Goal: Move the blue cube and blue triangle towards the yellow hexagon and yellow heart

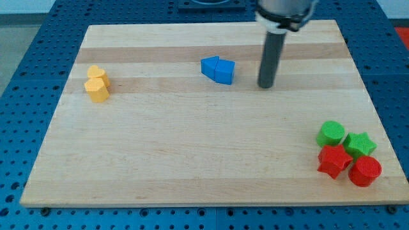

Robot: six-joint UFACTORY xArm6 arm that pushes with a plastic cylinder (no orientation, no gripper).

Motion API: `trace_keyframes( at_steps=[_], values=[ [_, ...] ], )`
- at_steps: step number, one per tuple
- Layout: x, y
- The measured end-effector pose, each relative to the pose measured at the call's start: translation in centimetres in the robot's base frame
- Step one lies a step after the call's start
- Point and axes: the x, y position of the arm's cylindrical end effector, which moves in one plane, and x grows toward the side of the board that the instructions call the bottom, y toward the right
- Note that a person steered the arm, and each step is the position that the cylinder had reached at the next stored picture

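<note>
The blue cube [225, 71] and the blue triangle [209, 66] sit touching each other near the view's top centre, the triangle on the left. The yellow heart [97, 73] and the yellow hexagon [98, 90] sit touching at the view's left, the heart above the hexagon. My tip [266, 85] stands on the board a little to the right of the blue cube, apart from it.
A green round block [331, 133], a green star [360, 144], a red star [334, 160] and a red round block [365, 171] cluster at the view's bottom right. The wooden board [192, 160] ends at blue pegboard on all sides.
</note>
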Motion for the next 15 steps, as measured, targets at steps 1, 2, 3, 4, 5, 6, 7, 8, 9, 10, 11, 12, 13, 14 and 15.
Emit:
trace_keyframes(
  at_steps=[1, 2, 3, 4, 5, 6, 7, 8, 9, 10, 11, 12, 13, 14, 15],
  values=[
    [-1.4, -3.3],
    [-3.0, -5.7],
    [-4.3, -7.6],
    [-5.8, -8.7],
    [-7.4, -9.7],
    [-8.7, -11.1],
    [-9.2, -13.1],
    [-9.3, -15.1],
    [-9.3, -17.4],
    [-9.3, -19.4],
    [-9.3, -20.7],
    [-9.3, -21.7],
    [-9.3, -22.4],
    [-9.2, -22.6],
    [-8.7, -22.6]
  ],
)
